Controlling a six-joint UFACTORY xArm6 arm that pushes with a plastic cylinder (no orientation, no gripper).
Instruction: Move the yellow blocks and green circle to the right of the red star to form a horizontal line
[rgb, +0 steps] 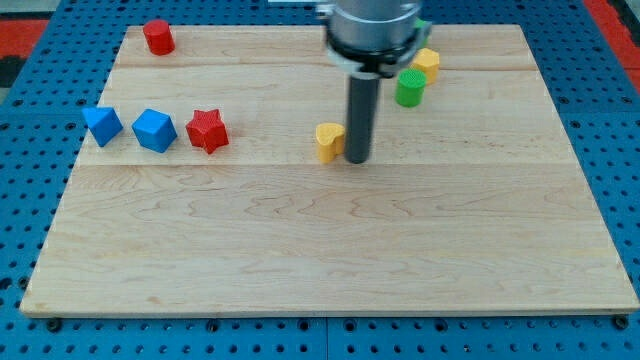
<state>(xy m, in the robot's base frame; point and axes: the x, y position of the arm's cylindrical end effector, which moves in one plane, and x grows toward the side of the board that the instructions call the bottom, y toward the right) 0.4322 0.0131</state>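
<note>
1. My tip (358, 159) is a bare rod without jaws, touching the yellow heart (328, 141) on its right side.
2. Green circle (410, 88) and yellow block (427, 63) sit above-right.
3. Red star (207, 130) lies far left.

Before me lies a pale wooden tabletop (330, 250), its planks running from the view's left to the view's right, resting on a blue pegboard (30, 200) dotted with holes. Near the view's top left corner of the wood stands a red cylinder-like block (158, 37), alone and well apart from the others. Lower down, toward the view's left edge, I see a blue block with a triangular look (103, 125), and just beside it on the view's right a blue block with more sides (154, 130); the two sit near each other but do not touch
</note>
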